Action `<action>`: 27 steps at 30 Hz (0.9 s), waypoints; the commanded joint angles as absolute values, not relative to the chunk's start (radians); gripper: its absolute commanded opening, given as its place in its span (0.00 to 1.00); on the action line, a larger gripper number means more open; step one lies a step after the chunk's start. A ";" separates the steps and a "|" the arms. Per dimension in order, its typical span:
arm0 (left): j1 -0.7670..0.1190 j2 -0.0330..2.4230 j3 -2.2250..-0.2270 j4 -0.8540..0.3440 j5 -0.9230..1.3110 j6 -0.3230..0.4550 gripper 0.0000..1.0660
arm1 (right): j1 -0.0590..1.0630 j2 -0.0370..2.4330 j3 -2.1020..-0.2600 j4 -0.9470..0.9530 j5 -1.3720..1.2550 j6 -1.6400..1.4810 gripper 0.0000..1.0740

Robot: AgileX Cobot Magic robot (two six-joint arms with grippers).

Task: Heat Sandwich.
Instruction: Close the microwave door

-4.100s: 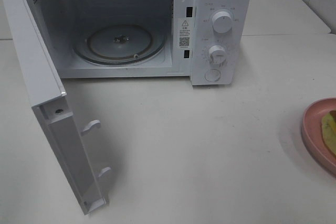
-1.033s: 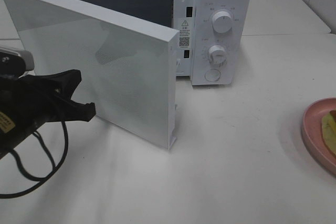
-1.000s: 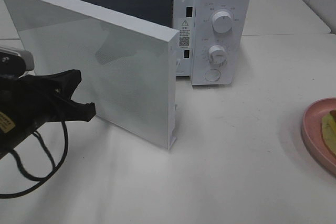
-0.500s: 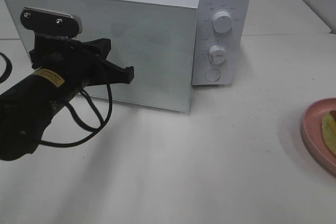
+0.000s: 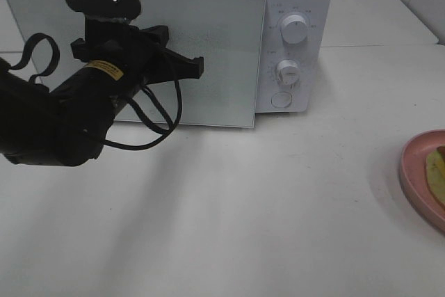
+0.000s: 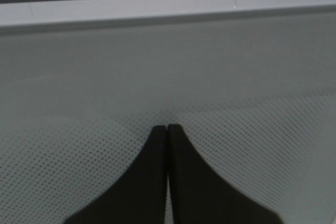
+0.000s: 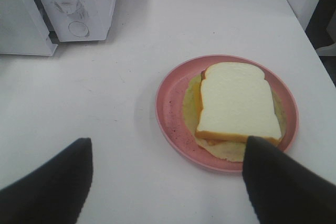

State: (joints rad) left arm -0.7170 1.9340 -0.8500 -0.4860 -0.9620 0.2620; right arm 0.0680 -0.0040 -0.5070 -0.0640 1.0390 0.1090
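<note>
The sandwich (image 7: 239, 100), cream-white bread with an orange-brown crust over a pale yellow-green layer, lies on a round pink plate (image 7: 170, 103). In the high view only the plate's edge (image 5: 417, 172) and a bit of the sandwich (image 5: 437, 172) show at the far right. My right gripper (image 7: 168, 141) hovers open over the table just short of the plate. My left gripper (image 5: 197, 67) is shut, empty, its tips (image 6: 167, 129) pressed against the white microwave's door (image 5: 222, 53). The door is almost closed, with a thin dark gap along its top.
The microwave (image 5: 295, 5) stands at the back of the white table, with two knobs (image 5: 295, 29) and a round button (image 5: 281, 99) on its right panel. The left arm's black body and cable (image 5: 149, 126) hang in front of the door's left half.
The left arm has swung in towards the microwave with its shut gripper against the door, which has gone from half open to nearly closed. The plate and sandwich have not moved.
</note>
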 commanded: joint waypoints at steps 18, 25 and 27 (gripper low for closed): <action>-0.722 2.057 -1.077 -0.594 -0.902 0.386 0.00 | 0.063 -0.031 -0.507 -0.061 1.038 0.101 0.71; -0.711 2.061 -1.100 -0.630 -0.869 0.393 0.00 | 0.063 -0.031 -0.507 -0.061 1.038 0.101 0.71; -0.711 2.061 -1.100 -0.630 -0.869 0.393 0.00 | 0.063 -0.031 -0.507 -0.061 1.038 0.101 0.71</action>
State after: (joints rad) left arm -0.7410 2.0570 -1.0750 -0.5490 -0.8210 0.3930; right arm 0.0680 -0.0040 -0.5070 -0.0640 1.0390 0.1090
